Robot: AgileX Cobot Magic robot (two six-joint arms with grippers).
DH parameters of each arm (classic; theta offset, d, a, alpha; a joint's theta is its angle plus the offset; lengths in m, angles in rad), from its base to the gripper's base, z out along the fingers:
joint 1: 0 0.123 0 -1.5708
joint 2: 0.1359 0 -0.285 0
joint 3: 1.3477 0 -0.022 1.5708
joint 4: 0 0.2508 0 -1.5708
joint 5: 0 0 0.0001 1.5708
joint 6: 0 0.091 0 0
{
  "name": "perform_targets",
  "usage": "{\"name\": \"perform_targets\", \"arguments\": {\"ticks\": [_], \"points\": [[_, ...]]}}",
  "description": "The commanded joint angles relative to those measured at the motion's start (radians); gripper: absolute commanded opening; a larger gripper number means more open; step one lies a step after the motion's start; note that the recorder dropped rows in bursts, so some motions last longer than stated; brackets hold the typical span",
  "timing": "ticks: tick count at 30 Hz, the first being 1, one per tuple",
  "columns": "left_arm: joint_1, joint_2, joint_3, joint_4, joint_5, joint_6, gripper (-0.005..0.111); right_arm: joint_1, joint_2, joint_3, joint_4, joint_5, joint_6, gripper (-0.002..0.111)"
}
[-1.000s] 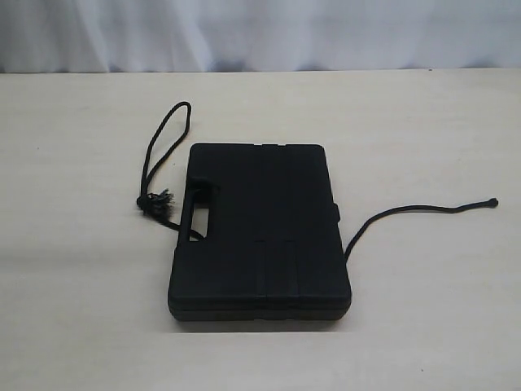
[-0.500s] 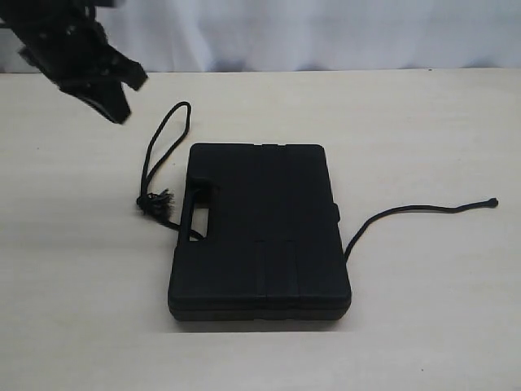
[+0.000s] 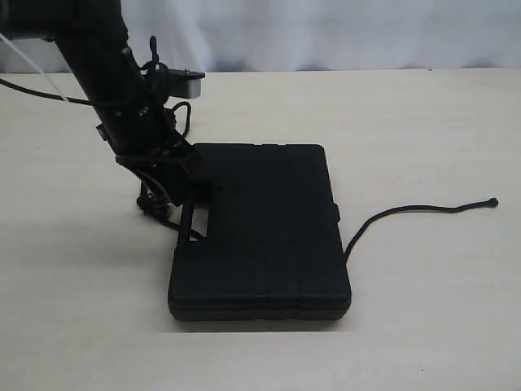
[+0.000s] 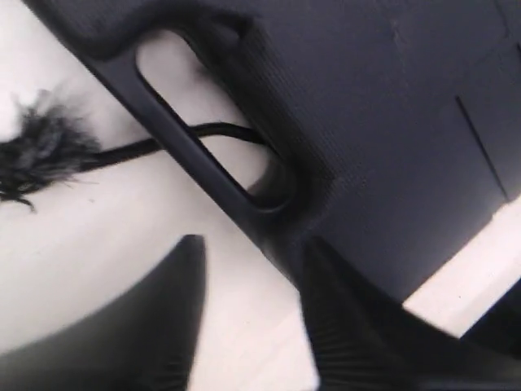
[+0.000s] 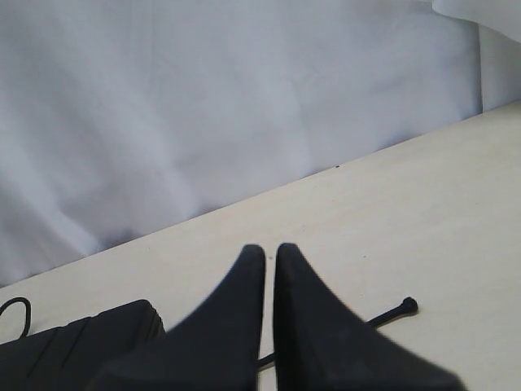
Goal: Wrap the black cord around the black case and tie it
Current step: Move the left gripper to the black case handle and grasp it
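The black case point(image 3: 260, 232) lies flat on the table, handle slot on its left side. The black cord passes under it: the knob end point(image 3: 493, 201) trails to the right, and the frayed tuft point(image 3: 153, 205) lies left of the handle, partly hidden by my left arm. My left gripper point(image 3: 175, 183) hangs low over the handle corner. In the left wrist view the left gripper point(image 4: 254, 248) is open with nothing between its fingers, the tuft point(image 4: 41, 151) and the cord point(image 4: 130, 149) running through the slot just ahead. My right gripper point(image 5: 270, 248) is shut and empty, away from the case point(image 5: 81, 342).
A white curtain point(image 3: 326, 32) closes off the back of the pale table point(image 3: 423, 122). The left arm and its cables point(image 3: 106, 73) stand over the table's back left. The cord's knob point(image 5: 408, 305) shows beyond the right fingers.
My left arm has swung in from the upper left and come down to the case's handle corner. The case and the cord have not moved.
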Motion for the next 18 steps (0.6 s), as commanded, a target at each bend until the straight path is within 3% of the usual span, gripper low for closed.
{"name": "perform_targets", "arguments": {"ticks": [1,5,18], "points": [[-0.01,-0.004,0.045,0.005,-0.075,-0.033,0.056,0.002,-0.006,0.002,0.0,0.008,-0.001,0.004],[-0.01,-0.004,0.088,0.103,-0.243,-0.226,0.058,0.002,-0.006,0.002,0.0,0.008,-0.001,0.004],[-0.01,-0.004,0.236,-0.043,-0.512,-0.193,0.058,0.002,-0.006,0.002,0.0,0.008,-0.001,0.004]]}}
